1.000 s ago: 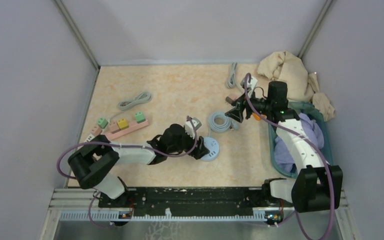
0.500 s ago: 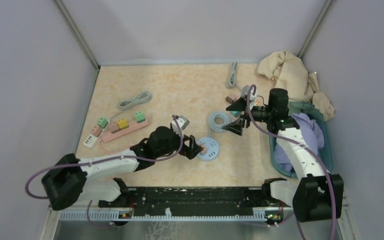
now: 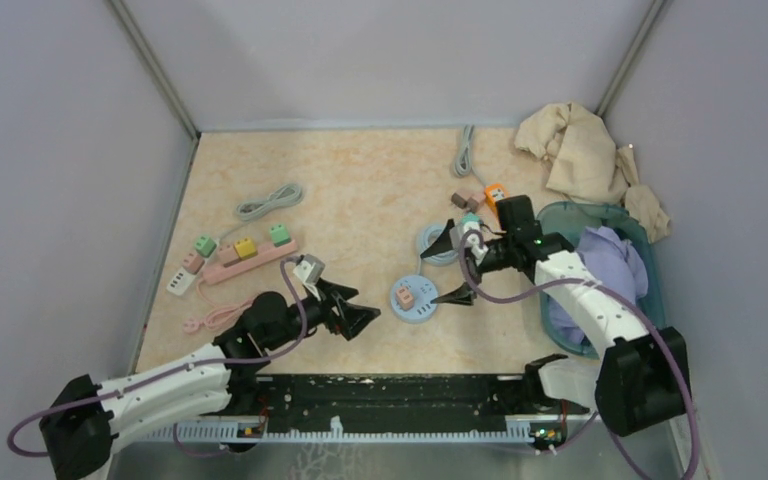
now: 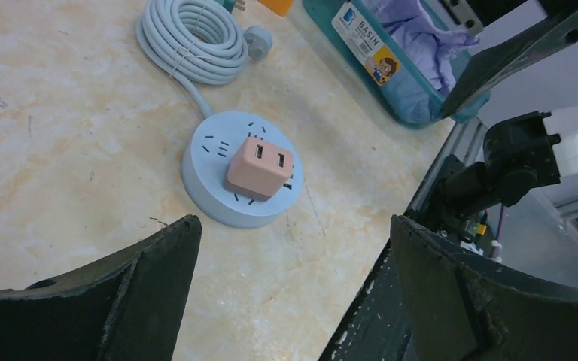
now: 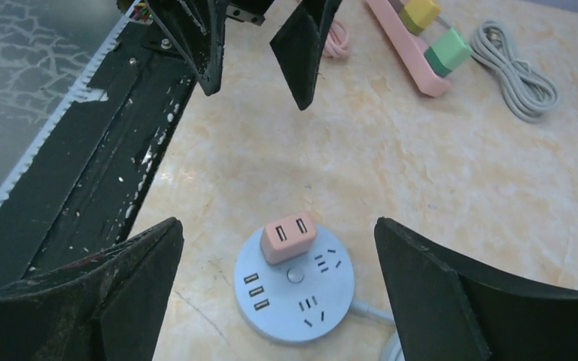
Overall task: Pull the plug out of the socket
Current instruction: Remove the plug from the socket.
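top external view: the round pale blue socket hub (image 3: 422, 303) lies flat on the beige marbled tabletop (image 3: 360, 190), near the front edge and roughly midway between the two arms. the pink cube-shaped plug (image 3: 405, 294) is seated in the hub's top face, on its left part. the left gripper (image 3: 363, 305) is just left of the hub, claw spread wide, holding nothing and clear of the hub. the right gripper (image 3: 451, 266) is just right of the hub, claw likewise spread wide and empty. a coiled grey-white cable (image 3: 438, 243) lies just behind the hub.

left wrist view: hub and plug show between the spread fingers, ahead of their tips. the plug is a round-cornered cube, upright, two dark slots on its upper face, set off centre. a teal plastic basin (image 4: 410, 105) stands beyond.

right wrist view: fingers spread; plug and hub lie between them, untouched. the hub carries pin slots and three small ports near its rim. a pink power strip (image 5: 406, 53) lies further off.
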`<state>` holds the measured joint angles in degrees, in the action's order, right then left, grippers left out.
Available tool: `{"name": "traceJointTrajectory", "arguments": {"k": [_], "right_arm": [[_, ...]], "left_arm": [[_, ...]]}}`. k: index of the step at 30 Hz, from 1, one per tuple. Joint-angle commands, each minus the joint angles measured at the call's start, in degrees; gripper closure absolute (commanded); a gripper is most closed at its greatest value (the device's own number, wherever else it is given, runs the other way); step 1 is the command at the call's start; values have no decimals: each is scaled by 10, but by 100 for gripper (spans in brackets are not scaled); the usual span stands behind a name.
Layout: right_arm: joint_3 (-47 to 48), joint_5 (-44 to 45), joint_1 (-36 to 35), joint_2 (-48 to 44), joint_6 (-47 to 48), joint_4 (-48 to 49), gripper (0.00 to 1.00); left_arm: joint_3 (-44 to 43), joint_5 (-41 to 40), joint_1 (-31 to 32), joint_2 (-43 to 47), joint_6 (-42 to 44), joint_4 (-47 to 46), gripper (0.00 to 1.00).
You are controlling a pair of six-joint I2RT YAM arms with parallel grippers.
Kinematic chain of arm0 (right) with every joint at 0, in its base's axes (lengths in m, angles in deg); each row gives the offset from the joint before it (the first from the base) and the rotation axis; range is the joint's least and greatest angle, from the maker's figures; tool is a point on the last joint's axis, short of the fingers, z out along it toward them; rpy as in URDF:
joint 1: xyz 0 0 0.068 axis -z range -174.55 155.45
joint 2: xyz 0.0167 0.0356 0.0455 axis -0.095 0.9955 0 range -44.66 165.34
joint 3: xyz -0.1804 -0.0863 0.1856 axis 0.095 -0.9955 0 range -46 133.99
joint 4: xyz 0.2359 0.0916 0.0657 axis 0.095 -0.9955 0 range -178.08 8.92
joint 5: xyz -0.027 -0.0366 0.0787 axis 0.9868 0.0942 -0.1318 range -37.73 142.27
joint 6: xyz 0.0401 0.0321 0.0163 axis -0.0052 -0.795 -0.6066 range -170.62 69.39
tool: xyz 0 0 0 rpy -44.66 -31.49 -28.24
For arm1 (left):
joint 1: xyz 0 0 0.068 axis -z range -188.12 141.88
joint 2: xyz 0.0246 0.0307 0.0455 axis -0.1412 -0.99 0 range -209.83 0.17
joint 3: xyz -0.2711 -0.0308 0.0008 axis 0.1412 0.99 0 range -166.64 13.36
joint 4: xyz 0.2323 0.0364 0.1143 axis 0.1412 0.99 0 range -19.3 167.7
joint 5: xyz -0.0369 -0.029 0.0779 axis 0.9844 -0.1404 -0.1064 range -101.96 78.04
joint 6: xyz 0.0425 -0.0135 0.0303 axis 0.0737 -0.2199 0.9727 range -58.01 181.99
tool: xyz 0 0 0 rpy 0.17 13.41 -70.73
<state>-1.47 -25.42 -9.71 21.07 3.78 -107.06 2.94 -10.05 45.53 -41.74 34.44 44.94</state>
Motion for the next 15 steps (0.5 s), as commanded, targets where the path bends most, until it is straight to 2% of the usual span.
{"name": "traceJointTrajectory", "arguments": {"k": [1,5,8,12,15], "right_arm": [[68,97,-85,62,282,-184,5],[105,170,-133,116,291,-192,11],[117,237,-168,145,261,-167,14],[109,284,-197,159,189,-106,15],[117,317,-223,179,172,-92,15]], "left_arm": [[25,12,1,26,-54,-39,0],[43,13,1,18,-60,-61,1],[65,16,1,6,-72,-100,2],[101,19,1,-12,-86,-145,3],[114,29,1,-17,-88,-163,3]]}}
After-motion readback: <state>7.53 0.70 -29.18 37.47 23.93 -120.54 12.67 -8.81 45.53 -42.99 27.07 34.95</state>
